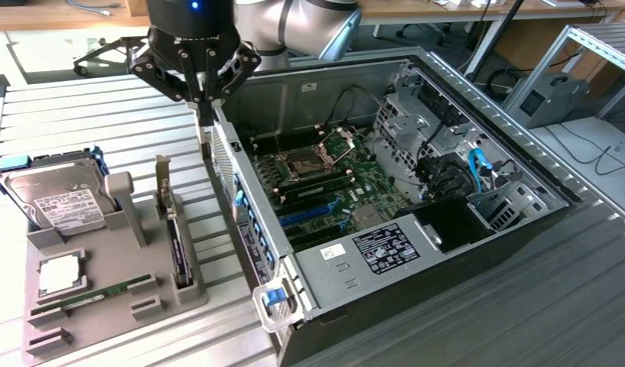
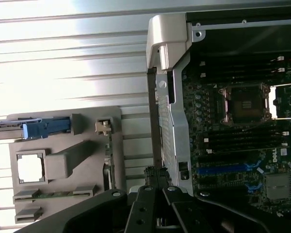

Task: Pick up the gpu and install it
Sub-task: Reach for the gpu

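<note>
Here, the thin flat black gpu (image 1: 180, 252) stands on edge in a matte grey holder (image 1: 118, 306), lower left of the exterior view. The end effector (image 1: 203, 105), upper left, is clenched empty beside the steel case (image 1: 323, 260).

An open computer case (image 1: 338, 269) lay on its side on a ribbed metal bench (image 1: 98, 115), with its green motherboard (image 1: 369, 187) facing up. A processor socket (image 1: 304, 163) sat near the board's middle, with blue slots (image 1: 310, 214) close by. A blue cable (image 1: 479, 170) curved over the drive bays toward the exterior view's right. A black sticker (image 1: 392, 248) marked a metal panel inside the case. At the exterior view's left, just beside the case, a grey holder (image 1: 118, 302) rested on the bench. It carried a silver hard drive (image 1: 59, 199) with a white label, standing on edge. A square processor chip (image 1: 59, 274) lay flat in it, and a narrow green memory stick (image 1: 92, 294) sat near the chip.
</note>
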{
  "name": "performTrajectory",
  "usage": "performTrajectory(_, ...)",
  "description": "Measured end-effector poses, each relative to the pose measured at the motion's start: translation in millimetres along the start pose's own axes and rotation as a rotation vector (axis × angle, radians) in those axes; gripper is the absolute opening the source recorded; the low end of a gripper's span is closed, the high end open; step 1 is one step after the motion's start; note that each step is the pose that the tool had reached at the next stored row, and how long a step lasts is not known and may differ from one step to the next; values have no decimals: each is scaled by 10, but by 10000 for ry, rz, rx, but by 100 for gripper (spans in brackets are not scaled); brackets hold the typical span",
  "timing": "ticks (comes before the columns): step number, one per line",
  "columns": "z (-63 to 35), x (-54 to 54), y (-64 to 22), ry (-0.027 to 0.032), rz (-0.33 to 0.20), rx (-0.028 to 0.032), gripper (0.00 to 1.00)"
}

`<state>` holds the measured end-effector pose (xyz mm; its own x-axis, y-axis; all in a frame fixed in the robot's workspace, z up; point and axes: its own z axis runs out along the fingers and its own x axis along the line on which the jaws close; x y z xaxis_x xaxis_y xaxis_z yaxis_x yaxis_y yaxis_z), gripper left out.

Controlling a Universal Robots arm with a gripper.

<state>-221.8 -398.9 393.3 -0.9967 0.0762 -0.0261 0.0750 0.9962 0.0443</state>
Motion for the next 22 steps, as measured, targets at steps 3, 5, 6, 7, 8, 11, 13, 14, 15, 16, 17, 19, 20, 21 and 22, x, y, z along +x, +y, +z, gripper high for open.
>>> performTrajectory(3, -1, 20, -2, 0, 0, 0, 11)
performTrajectory(5, -1, 34, -3, -1, 0, 0, 11)
performTrajectory(6, -1, 39, -3, -1, 0, 0, 11)
performTrajectory(7, -1, 45, -4, 0, 0, 0, 11)
performTrajectory(8, -2, 51, -4, 0, 0, 0, 11)
performTrajectory(11, -2, 67, -5, -1, 0, 0, 11)
performTrajectory(13, -2, 77, -6, 0, -1, 0, 11)
performTrajectory(14, -2, 82, -6, 0, 0, 0, 11)
performTrajectory(15, -3, 89, -7, 0, -1, 0, 11)
performTrajectory(16, -3, 92, -7, 0, 0, 0, 11)
performTrajectory(17, -3, 96, -7, 0, 0, 0, 11)
performTrajectory(19, -3, 103, -8, 0, 0, 0, 11)
performTrajectory(20, -3, 106, -8, 0, 0, 0, 11)
performTrajectory(21, -3, 110, -8, 0, 0, 0, 11)
performTrajectory(22, -3, 114, -9, 0, 0, 0, 11)
